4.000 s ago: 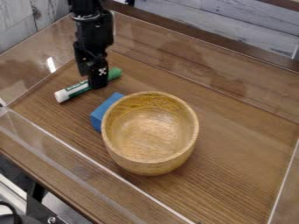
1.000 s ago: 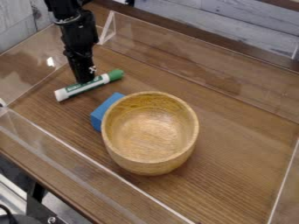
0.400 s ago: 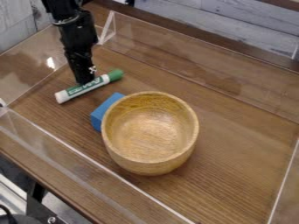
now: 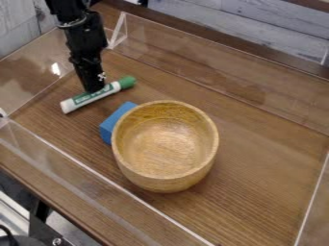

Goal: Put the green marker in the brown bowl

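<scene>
The gripper (image 4: 90, 88) is pointing straight down over the green marker (image 4: 99, 94), its fingers sitting narrow at the back edge of the white barrel; whether they are actually pinching it cannot be told. The marker is lying flat on the wooden table (image 4: 244, 115), green cap up and to the right. A blue block (image 4: 114, 119) is touching the brown bowl (image 4: 164, 144), which is sitting near the marker

Robot lab test bench. Wood-grain table (image 4: 257, 144) fenced by clear acrylic walls (image 4: 193, 43); black robot arm (image 4: 80, 38) mounted above; few props only: bowl (image 4: 164, 144), marker (image 4: 99, 93), blue block (image 4: 115, 117).
</scene>
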Controlling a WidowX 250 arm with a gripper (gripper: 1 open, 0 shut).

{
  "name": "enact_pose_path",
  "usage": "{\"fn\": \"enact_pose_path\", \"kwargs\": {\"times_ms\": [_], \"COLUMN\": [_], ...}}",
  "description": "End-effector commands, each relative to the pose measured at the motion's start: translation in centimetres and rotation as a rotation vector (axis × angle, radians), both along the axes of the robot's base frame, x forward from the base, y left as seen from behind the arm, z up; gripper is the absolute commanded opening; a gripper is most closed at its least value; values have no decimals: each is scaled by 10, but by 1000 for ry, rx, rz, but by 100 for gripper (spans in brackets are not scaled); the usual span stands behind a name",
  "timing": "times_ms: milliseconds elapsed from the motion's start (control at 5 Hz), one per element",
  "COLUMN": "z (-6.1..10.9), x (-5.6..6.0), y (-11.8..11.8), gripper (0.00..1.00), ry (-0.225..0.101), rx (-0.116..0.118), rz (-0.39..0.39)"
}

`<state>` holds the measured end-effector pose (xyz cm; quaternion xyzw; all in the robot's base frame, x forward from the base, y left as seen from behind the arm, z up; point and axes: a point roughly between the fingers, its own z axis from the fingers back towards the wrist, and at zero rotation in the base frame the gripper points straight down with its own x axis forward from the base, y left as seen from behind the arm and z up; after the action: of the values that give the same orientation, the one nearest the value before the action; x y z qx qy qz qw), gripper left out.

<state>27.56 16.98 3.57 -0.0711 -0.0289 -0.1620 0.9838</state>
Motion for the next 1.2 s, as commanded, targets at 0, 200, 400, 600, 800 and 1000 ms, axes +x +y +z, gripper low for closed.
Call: {"fn": "enact_pose_path", "kwargs": {"times_ms": [0, 200, 400, 600, 800, 1000], "z": [9, 12, 16, 18, 14, 11], "x": [4, 6, 8, 10, 10, 10], "y": [8, 7, 6, 5, 6, 6], "gripper": [100, 0, 0, 0, 100, 100], "ry": [-32, -30, -27, -29, -24, -20], "rx": [20, 19, 18, 16, 9, 2], "rz": [9, 2, -4, -9, -11, -13]}}
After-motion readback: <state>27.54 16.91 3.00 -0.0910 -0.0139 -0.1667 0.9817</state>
